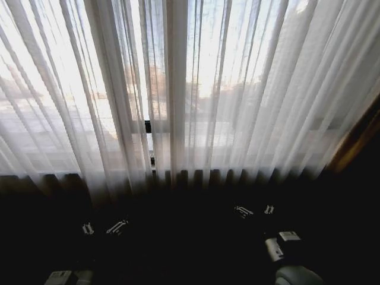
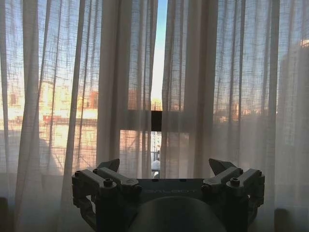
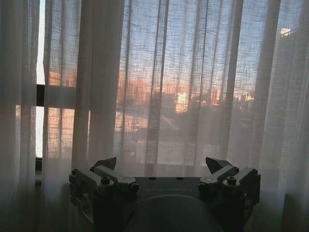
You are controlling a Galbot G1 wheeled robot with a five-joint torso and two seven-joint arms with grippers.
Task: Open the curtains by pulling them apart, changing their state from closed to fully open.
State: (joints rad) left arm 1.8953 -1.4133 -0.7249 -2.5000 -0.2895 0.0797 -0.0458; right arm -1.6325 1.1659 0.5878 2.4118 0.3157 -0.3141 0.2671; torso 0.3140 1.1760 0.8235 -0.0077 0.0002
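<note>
The sheer white curtains hang shut across the window, a left panel [image 1: 71, 89] and a right panel [image 1: 267, 89]. They meet at a narrow slit where a dark window frame bar [image 1: 148, 126] shows through. My left gripper [image 1: 102, 227] sits low in the dark below the left panel. In the left wrist view the left gripper [image 2: 165, 165] is open and empty, facing the slit between the curtains [image 2: 193, 96], short of the fabric. My right gripper [image 1: 256, 210] is low under the right panel. It is also open [image 3: 161, 163] with nothing held, facing the pleats of the curtains [image 3: 183, 87].
An opaque brownish drape [image 1: 358, 139] hangs at the far right edge. Below the curtain hems the area is dark, with both arms' wrists low in the head view. City buildings show faintly through the fabric.
</note>
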